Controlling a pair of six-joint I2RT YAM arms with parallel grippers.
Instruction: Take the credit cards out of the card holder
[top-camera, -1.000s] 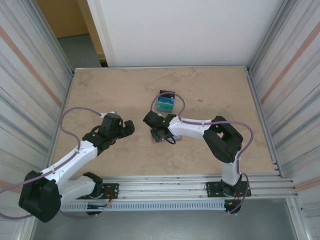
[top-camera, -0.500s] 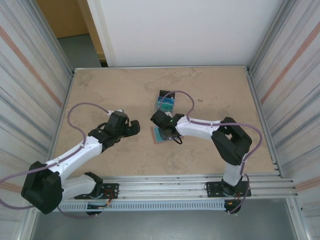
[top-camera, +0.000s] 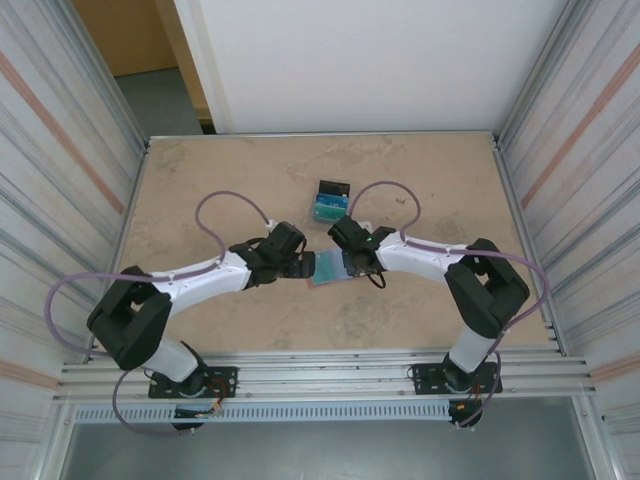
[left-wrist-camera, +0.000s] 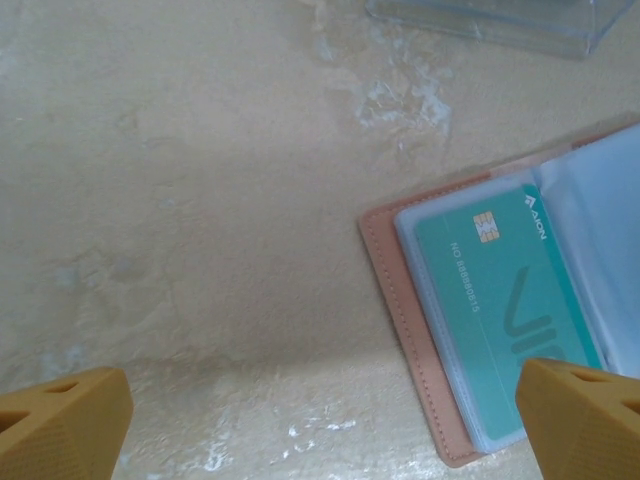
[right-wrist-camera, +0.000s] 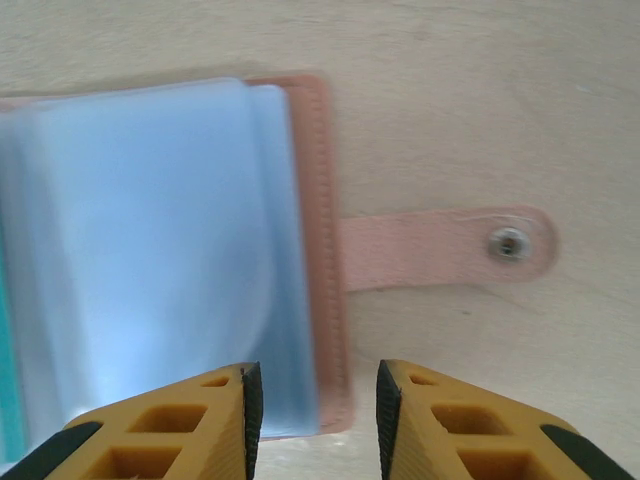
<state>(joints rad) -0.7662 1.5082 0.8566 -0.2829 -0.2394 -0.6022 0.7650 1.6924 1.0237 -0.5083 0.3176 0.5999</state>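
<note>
The card holder (top-camera: 322, 271) lies spread open on the table between both grippers. Its salmon-brown rim (left-wrist-camera: 395, 300) frames a clear pocket holding a teal credit card (left-wrist-camera: 500, 300). My left gripper (left-wrist-camera: 320, 440) hovers open at the holder's left edge, with bare table between its fingertips (left-wrist-camera: 60, 420). From the right wrist I see the blue-grey pockets (right-wrist-camera: 150, 240), the salmon edge (right-wrist-camera: 322, 250) and the closing tab (right-wrist-camera: 450, 245) with its snap. My right gripper (right-wrist-camera: 320, 410) is partly open, its jaws straddling that edge's near corner. More credit cards (top-camera: 328, 207) lie stacked behind the holder.
A black card (top-camera: 332, 187) lies at the far end of the stack. A pale translucent edge (left-wrist-camera: 480, 15) shows at the top of the left wrist view. Metal side walls (top-camera: 70, 180) and the front rail (top-camera: 330, 365) bound the table.
My left arm swung right, from the table's left side up to the holder's left edge. My right gripper slid right across the holder, uncovering the teal card.
</note>
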